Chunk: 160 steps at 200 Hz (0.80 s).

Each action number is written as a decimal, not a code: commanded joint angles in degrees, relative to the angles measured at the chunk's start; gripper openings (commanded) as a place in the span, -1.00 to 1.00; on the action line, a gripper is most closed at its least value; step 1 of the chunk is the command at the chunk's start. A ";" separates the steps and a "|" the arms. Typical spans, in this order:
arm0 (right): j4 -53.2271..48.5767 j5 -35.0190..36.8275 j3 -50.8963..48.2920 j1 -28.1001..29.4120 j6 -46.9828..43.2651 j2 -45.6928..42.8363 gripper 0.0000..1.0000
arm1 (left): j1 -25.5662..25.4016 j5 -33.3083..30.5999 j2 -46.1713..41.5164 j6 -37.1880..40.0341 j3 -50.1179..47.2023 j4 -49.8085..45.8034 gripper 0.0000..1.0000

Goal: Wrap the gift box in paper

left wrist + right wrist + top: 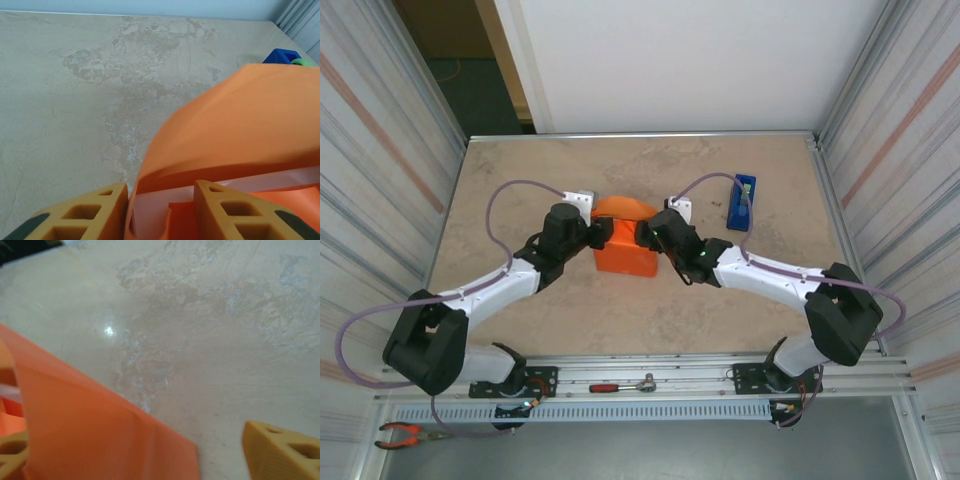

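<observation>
The orange paper (625, 245) is folded up over the gift box in the middle of the table, with a loose flap rising at the back. My left gripper (600, 235) sits against its left end. In the left wrist view the left gripper (160, 192) has its jaws partly closed but still apart. A curled paper (235, 125) flap and a pale pinkish face of the gift box (155, 210) lie in the gap. My right gripper (645, 235) is at the right end. In the right wrist view the right gripper (132, 440) stands wide open, with a paper (90, 420) corner lying loose between its fingers.
A blue tape dispenser (741, 202) stands at the back right and shows again as the tape dispenser (282, 56) in the left wrist view. A ratchet tool (620, 385) lies on the near rail, pliers (405, 433) at the bottom left. Corrugated walls close both sides.
</observation>
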 commanded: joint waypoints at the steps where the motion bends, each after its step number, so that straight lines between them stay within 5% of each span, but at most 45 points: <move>1: -4.49 -0.05 0.82 -0.40 0.75 -5.22 0.80 | -1.95 -3.21 -0.54 -1.22 0.09 -2.58 -0.23; 63: -5.99 1.90 -2.81 0.31 5.24 -10.41 0.86 | -4.79 -12.68 -3.02 -8.46 0.00 -8.68 -0.30; 117: -7.06 7.02 1.93 2.78 5.60 -2.19 0.83 | -5.97 -15.03 -2.54 -11.48 0.37 -10.17 -0.31; 160: -6.75 15.69 4.19 5.65 6.31 4.23 0.59 | -6.15 -14.90 -0.90 -11.50 1.22 -10.17 -0.31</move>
